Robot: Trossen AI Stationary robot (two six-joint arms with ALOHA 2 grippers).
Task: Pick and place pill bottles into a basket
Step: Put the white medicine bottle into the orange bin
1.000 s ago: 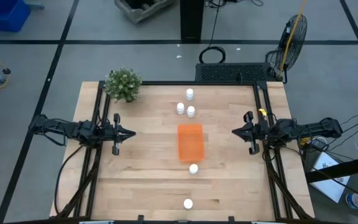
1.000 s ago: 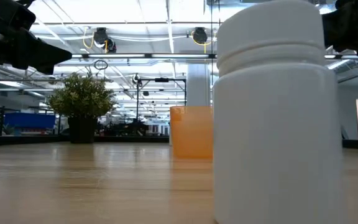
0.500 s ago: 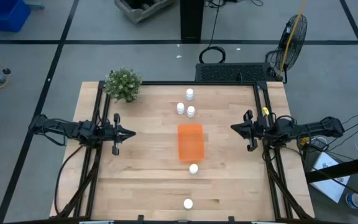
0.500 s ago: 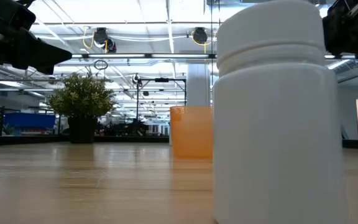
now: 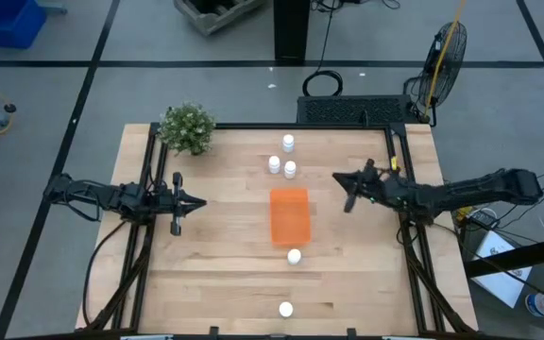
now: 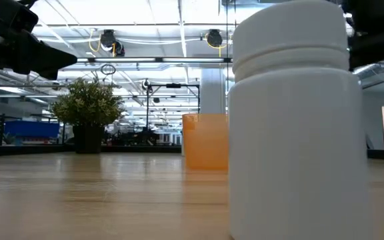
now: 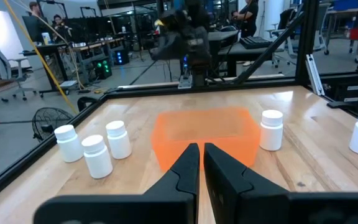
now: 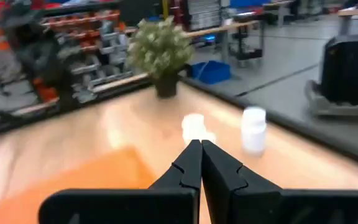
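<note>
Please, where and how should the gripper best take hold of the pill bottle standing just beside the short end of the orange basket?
Probably by its round body below the cap. The bottle stands upright and alone, slightly apart from the basket, with bare table around it, so jaws coming straight down from above could close across its sides.

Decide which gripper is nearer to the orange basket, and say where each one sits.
The right gripper is nearer, just off the orange basket on its right. The left gripper waits farther off on the opposite side.
</note>
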